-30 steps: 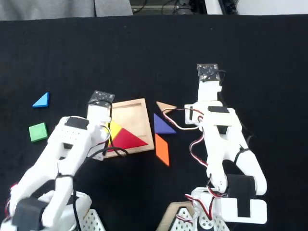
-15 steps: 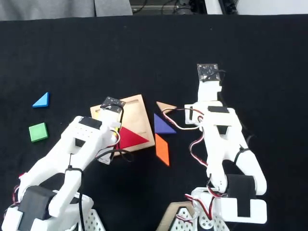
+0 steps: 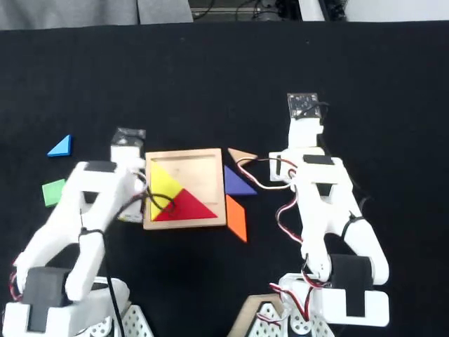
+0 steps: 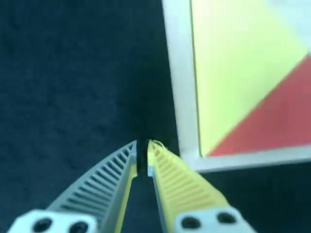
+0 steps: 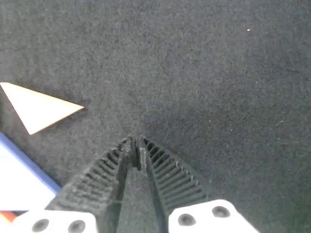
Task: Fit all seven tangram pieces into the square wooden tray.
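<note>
Item: square wooden tray [image 3: 185,152], flat on the black cloth between the two arms, partly filled. Contents: yellow triangle [image 3: 165,184] and red triangle [image 3: 186,206], meeting along one edge; the far-right half is bare wood. Outside, on the tray's right side: tan triangle [image 3: 242,154], indigo triangle [image 3: 237,182] just beside the rim, and orange parallelogram [image 3: 236,217], its long axis running roughly along the tray's right edge. Outside, well to the left: green square [image 3: 52,192] and light blue triangle [image 3: 61,147]. Left gripper [image 4: 143,145]: jaws clenched on nothing, tips just off the tray's outer rim near a corner. Right gripper [image 5: 136,145]: jaws clenched, empty, over bare cloth, the tan triangle off to one side of the tips. Judgement: the right arm is nearer the three right-hand pieces, and the left arm is nearer the green square.
</note>
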{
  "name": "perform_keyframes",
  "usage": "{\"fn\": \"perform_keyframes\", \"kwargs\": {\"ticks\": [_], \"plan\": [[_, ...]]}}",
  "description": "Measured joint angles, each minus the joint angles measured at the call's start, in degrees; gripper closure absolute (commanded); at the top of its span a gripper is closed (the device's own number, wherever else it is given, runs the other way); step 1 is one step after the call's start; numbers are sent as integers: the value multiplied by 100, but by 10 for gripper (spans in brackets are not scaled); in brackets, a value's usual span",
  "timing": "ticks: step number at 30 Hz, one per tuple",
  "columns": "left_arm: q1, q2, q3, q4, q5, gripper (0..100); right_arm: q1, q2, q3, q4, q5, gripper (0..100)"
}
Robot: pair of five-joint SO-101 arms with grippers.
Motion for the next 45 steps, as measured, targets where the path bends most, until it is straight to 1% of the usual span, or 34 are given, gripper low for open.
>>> {"fn": "perform_keyframes", "kwargs": {"ticks": [3, 7, 10, 12, 15, 18, 21, 25, 33, 37, 40, 45], "plan": [[-193, 0, -176, 53, 26, 950, 0, 0, 0, 0, 0, 987], [-141, 0, -484, 730, 35, 950, 0, 0, 0, 0, 0, 987], [264, -9, -721, 1503, 35, 950, 0, 0, 0, 0, 0, 987], [651, -70, -756, 1846, 35, 950, 0, 0, 0, 0, 0, 987], [1310, -185, -747, 1996, 35, 950, 0, 0, 0, 0, 0, 987], [1908, -229, -536, 1855, 26, 950, 0, 0, 0, 0, 0, 987], [2084, -229, -325, 1398, 26, 950, 0, 0, 0, 0, 0, 987], [2084, -229, -9, 862, 35, 950, 0, 0, 0, 0, 0, 987], [2057, -229, 97, 633, 26, 950, 0, 0, 0, 0, 0, 987], [1653, -229, 229, 299, 26, 950, 0, 0, 0, 0, 0, 987], [1459, -237, 229, 264, 18, 950, 0, 0, 0, 0, 0, 987], [1389, -237, 229, 308, 26, 951, 0, 0, 0, 0, 0, 987]]}}
